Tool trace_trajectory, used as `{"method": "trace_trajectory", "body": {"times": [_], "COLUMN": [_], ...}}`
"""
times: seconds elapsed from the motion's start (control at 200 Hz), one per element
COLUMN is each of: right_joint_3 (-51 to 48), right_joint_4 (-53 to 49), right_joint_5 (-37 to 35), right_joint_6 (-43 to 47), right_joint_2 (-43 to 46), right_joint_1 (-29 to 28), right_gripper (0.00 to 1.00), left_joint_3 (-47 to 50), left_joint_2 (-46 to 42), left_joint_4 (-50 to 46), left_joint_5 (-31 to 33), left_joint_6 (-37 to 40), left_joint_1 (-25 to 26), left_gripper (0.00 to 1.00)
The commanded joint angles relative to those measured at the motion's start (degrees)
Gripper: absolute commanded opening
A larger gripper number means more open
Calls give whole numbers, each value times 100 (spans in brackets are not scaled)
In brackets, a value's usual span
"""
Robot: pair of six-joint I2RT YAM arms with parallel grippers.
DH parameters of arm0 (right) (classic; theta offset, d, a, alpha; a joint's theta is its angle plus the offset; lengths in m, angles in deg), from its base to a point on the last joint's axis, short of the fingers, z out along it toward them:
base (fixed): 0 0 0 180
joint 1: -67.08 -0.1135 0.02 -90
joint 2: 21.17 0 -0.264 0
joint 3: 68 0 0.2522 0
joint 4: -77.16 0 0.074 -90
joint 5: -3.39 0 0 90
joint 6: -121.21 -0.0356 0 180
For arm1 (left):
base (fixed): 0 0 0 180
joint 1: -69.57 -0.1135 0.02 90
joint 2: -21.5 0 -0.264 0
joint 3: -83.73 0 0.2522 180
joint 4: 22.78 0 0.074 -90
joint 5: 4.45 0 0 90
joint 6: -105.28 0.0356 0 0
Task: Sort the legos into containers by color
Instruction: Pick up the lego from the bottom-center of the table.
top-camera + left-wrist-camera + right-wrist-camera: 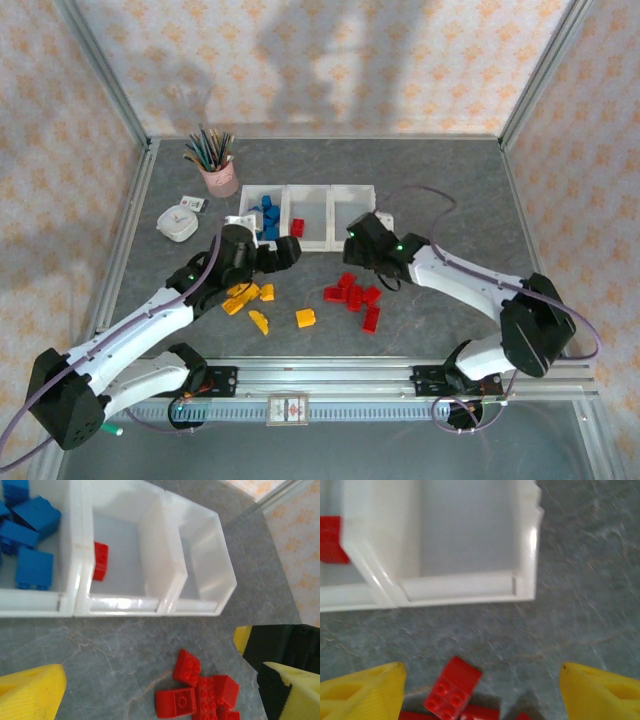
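My right hand (355, 248) wide, empty, above red bricks (352, 295) on desk (440, 190), probably lined up for next red pick. My left hand (283, 252) wide, empty, beside yellow bricks (245, 297). Bins (330, 187): blue bricks (268, 215) left, one red brick (297, 227) middle, right likely for yellow. Front wall close; open desk rightward.

Left pincer (162, 692), right pincer (480, 692), both agape
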Motion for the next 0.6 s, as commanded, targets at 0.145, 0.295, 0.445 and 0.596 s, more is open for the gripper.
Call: {"method": "trace_trajectory", "body": {"times": [0.145, 0.295, 0.445, 0.596], "right_joint_3": [-916, -1099, -1321, -1374], "right_joint_4": [168, 347, 615, 599], "right_joint_5": [-101, -1, 263, 331], "right_joint_6": [-589, -696, -819, -893], "right_joint_2": [348, 212, 156, 87], "right_joint_1": [29, 35, 33, 31], "right_gripper": [84, 84, 80, 72], "left_joint_3": [218, 185, 39, -12], "left_joint_2": [210, 489, 715, 823], "left_joint_4": [723, 908, 845, 849], "left_joint_5": [85, 56, 124, 114], "left_joint_6": [-287, -351, -321, -318], "left_joint_1": [487, 623, 711, 742], "left_gripper": [99, 99, 99, 99]}}
